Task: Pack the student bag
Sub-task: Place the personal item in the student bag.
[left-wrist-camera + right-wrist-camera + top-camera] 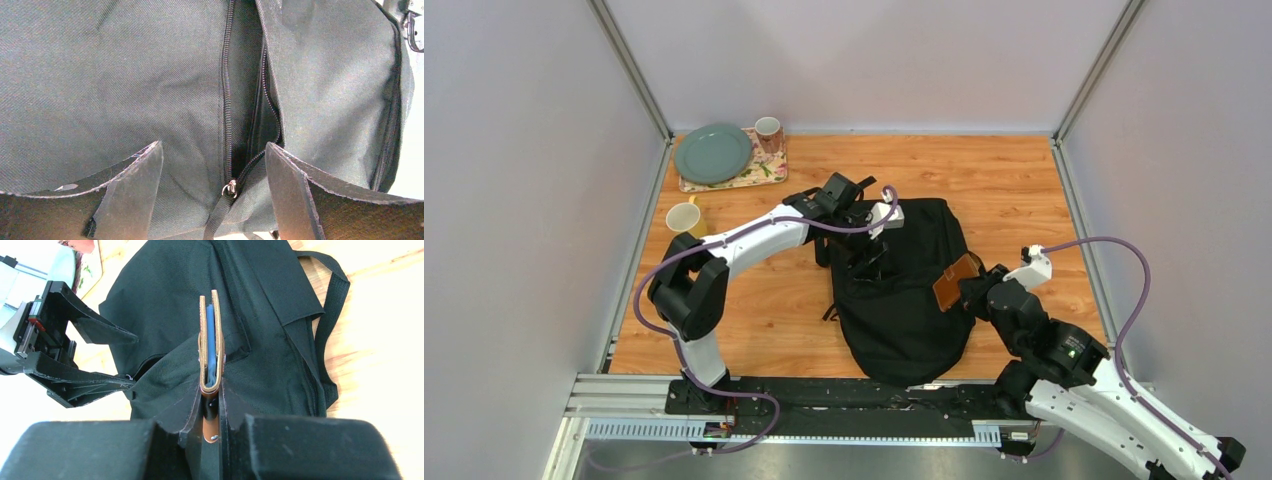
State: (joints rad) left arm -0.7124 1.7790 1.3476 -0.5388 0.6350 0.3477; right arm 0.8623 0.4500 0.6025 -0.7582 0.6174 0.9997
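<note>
Sensibly, the left gripper point(215, 150), spread wide at the zip opening point(255, 125), should part that slit before the right gripper point(210, 405), pinching one brown wallet point(210, 340), slides it in edgewise. One student bag point(904, 300) lies mid-tabletop toward the near edge; two mugs point(685, 218) and one plate point(712, 152) sit at the far-left corner.

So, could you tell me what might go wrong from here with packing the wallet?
1. The zip opening on the student bag is only a narrow slit, and the open left gripper holds no fabric, so the wallet may catch on its edge.
2. The right gripper pinches just one end of the wallet, so it might pivot or slip when pushed.
3. Both grippers sit close over the bag and could collide.
</note>
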